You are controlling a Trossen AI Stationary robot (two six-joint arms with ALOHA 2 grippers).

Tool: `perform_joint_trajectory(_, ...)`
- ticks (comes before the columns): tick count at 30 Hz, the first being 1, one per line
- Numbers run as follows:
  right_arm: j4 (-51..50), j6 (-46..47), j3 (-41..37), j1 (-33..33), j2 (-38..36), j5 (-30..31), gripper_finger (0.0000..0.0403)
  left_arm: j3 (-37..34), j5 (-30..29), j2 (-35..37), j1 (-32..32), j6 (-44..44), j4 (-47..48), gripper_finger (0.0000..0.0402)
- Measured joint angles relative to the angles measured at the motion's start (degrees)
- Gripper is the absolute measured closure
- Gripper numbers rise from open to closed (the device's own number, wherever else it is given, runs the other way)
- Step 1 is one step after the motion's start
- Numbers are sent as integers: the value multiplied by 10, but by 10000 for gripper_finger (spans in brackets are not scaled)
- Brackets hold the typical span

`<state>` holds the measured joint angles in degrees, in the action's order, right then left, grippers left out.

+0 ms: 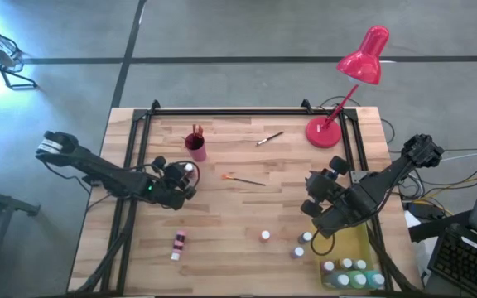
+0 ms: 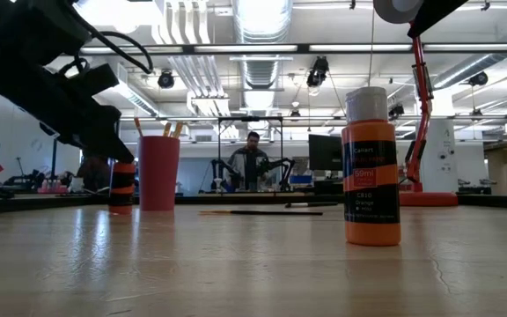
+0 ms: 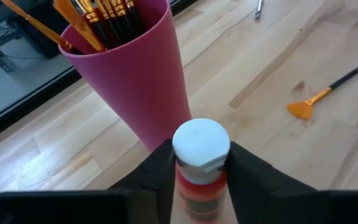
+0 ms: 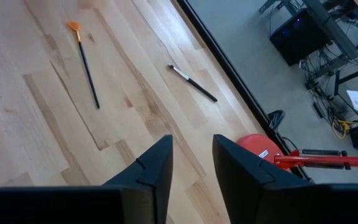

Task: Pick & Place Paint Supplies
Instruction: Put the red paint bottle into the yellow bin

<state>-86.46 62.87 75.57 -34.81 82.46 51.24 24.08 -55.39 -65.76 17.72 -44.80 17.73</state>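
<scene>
We record a pink cup [image 1: 195, 147] standing upright near the far edge of the wooden table [image 1: 247, 248], holding several brushes [image 3: 98, 15] bristle-up. A flat yellow tray [image 1: 356, 242] at the near right corner carries a cluster of white-capped bottles [image 1: 353, 273] at its near end.

The left gripper [image 3: 197, 171] sits low just beside the pink cup, its jaws closed on an upright red-orange bottle with a white cap [image 3: 201, 162]. The right gripper [image 4: 191, 162] hangs above the table's right side, near the tray; its jaws stand slightly apart with nothing between them.

On the bare table we note an orange-tipped brush [image 1: 243, 179] lying flat near the centre, a dark-handled brush [image 1: 269, 138] farther back, a pink bottle [image 1: 177, 244] on its side toward the near left, and 3 small bottles [image 1: 302, 243] loose just left of the tray. In the low view an orange bottle [image 2: 371, 167] stands upright close to the camera. A red desk lamp [image 1: 342, 91] stands at the far right corner.

Beyond the table lies a workshop with ceiling ducts and monitors; a person [image 2: 252, 158] is seated in the background
</scene>
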Motion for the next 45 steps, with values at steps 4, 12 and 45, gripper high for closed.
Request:
perform_joint_trajectory(4, 0, 0, 0, 0, 0, 2, 289, 0, 3, 0, 0, 2, -1, 287)
perform_joint_trajectory(12, 10, 1, 0, 0, 0, 0, 313, 21, 88, 19, 0, 44, -24, 287)
perform_joint_trajectory(45, 492, -663, 49, 53, 0, -214, 259, 422, 911, -217, -181, 497, -78, 287)
